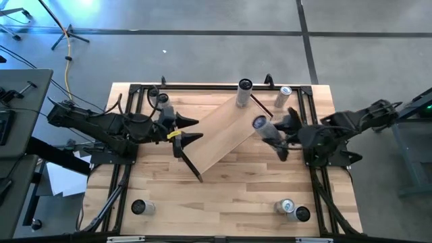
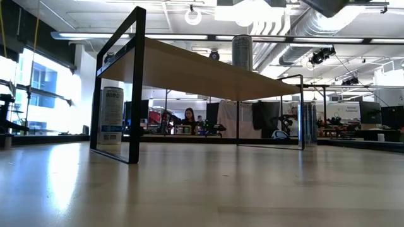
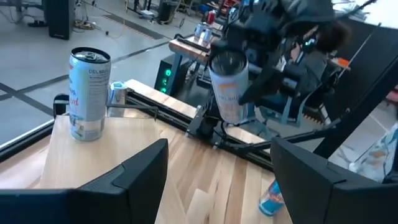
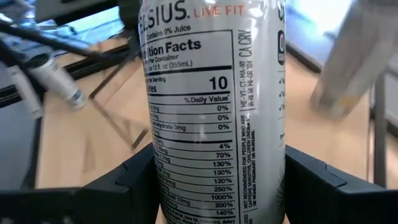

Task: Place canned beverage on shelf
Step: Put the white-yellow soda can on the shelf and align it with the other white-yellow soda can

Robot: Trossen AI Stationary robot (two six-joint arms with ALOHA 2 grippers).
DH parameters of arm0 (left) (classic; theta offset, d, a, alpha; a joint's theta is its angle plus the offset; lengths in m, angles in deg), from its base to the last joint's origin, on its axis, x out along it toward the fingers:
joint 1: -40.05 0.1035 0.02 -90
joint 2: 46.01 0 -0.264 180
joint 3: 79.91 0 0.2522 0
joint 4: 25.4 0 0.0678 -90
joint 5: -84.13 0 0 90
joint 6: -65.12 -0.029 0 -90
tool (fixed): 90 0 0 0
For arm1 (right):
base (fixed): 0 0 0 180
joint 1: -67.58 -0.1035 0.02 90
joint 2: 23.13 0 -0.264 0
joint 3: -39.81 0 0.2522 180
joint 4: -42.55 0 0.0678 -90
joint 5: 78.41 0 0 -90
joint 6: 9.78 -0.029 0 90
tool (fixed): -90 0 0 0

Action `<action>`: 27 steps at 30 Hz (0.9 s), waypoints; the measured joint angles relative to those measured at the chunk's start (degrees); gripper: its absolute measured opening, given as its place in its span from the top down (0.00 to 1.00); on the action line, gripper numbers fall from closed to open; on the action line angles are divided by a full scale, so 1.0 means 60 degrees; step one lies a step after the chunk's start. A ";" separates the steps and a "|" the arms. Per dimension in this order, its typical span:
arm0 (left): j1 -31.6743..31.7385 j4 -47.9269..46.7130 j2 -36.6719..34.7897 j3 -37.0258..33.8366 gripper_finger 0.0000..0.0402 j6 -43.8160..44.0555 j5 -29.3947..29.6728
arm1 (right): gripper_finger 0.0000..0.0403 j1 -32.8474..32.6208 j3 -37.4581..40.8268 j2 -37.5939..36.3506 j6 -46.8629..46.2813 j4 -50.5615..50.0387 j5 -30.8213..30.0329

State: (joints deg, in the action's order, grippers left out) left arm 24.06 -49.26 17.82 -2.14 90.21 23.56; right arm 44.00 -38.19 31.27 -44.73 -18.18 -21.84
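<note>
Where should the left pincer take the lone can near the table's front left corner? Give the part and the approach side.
Grip the front-left can across its round side wall, about mid-height. It stands upright and alone, so a level approach from the middle of the table looks best: the black frame rail runs close on its outer side. The left pincer is open.
</note>
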 joint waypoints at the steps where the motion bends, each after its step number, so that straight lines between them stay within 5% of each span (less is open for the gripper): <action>1: 0.0000 0.0047 0.0000 0.0000 0.38 0.0043 0.0059 | 0.40 -0.0151 0.0391 -0.0369 -0.0188 0.0171 0.0007; 7: 0.0004 0.1011 -0.0006 -0.0226 0.38 -0.0157 0.0149 | 0.40 -0.0357 0.2435 -0.2062 0.0350 0.3774 -0.0118; 14: 0.0575 0.6412 0.0000 -0.2757 0.38 -0.0911 -0.0458 | 0.40 -0.0004 0.3820 -0.1881 0.1755 0.8432 -0.0178; 27: 0.0583 0.6808 -0.0009 -0.3373 0.38 -0.1818 -0.0816 | 0.40 0.0514 0.3954 -0.0501 0.2166 0.9668 -0.0655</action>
State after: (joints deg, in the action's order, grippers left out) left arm 27.55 -8.41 17.77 -22.38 79.30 18.66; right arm 47.09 -14.47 28.26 -31.73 39.83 -25.77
